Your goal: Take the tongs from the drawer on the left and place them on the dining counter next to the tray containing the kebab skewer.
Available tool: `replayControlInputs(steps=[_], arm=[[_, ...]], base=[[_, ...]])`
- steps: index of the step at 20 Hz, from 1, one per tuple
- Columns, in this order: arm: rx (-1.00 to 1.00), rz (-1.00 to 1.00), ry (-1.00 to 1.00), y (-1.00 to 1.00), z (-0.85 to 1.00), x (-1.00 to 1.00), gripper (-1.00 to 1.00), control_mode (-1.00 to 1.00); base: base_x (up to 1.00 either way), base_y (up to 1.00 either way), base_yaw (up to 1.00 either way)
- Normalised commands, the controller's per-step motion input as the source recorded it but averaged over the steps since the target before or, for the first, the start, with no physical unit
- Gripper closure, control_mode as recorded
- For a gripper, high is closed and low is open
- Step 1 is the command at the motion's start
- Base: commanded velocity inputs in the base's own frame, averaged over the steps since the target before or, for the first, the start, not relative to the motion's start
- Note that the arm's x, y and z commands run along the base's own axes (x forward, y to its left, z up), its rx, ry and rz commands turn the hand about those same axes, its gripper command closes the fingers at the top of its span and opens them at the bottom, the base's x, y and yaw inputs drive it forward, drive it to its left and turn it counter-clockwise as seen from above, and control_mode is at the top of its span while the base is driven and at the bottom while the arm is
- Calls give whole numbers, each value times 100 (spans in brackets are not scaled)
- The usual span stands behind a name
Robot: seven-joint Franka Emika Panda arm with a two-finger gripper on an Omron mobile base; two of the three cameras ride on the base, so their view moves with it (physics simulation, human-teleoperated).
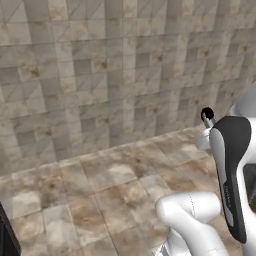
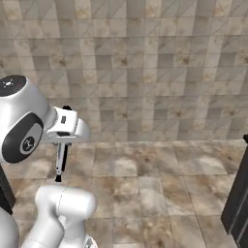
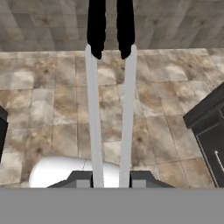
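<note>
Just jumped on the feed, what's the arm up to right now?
The gripper is shut on the tongs, holding them by their silvery arms with the black ends pointing away from the hand. The tongs hang over tiled floor near a tiled wall. A dark cabinet sits off to one side.

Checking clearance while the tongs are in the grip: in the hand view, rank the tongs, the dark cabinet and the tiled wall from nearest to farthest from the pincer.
1. tongs, clamped in the pincer.
2. dark cabinet, off to the right.
3. tiled wall, far ahead.
</note>
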Motion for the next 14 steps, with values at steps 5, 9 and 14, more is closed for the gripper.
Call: replayControlInputs(steps=[5, 9, 14], arm=[[0, 0, 0, 0, 0, 0, 100, 100], [0, 0, 0, 0, 0, 0, 100, 100], [0, 0, 0, 0, 0, 0, 100, 100]], base=[[100, 0, -22], [100, 0, -24], [100, -22, -34]])
